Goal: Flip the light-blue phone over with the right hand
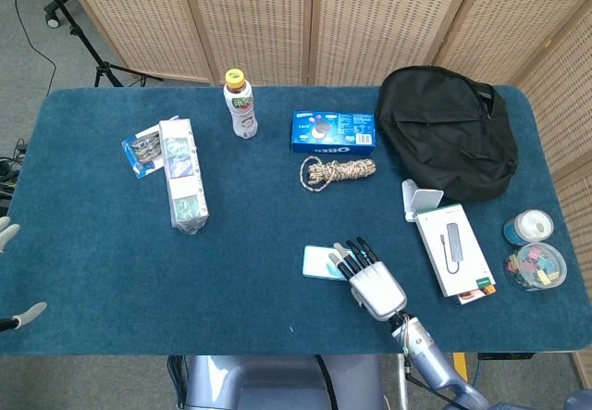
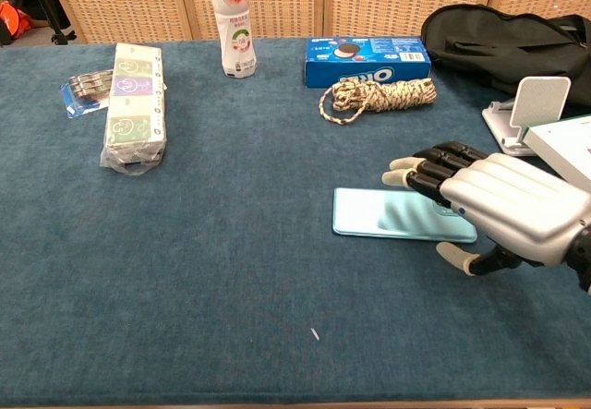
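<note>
The blue cookie box (image 2: 367,61) reads "OREO" on its front.

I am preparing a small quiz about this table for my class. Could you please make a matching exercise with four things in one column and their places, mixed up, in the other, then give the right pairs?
Things:
1. light-blue phone
2. coiled rope
3. drink bottle
4. black bag

Places:
A. far side of the table, left of the cookie box
B. far right corner of the table
C. partly under the right hand
D. just in front of the cookie box

Pairs: 1-C, 2-D, 3-A, 4-B
</note>
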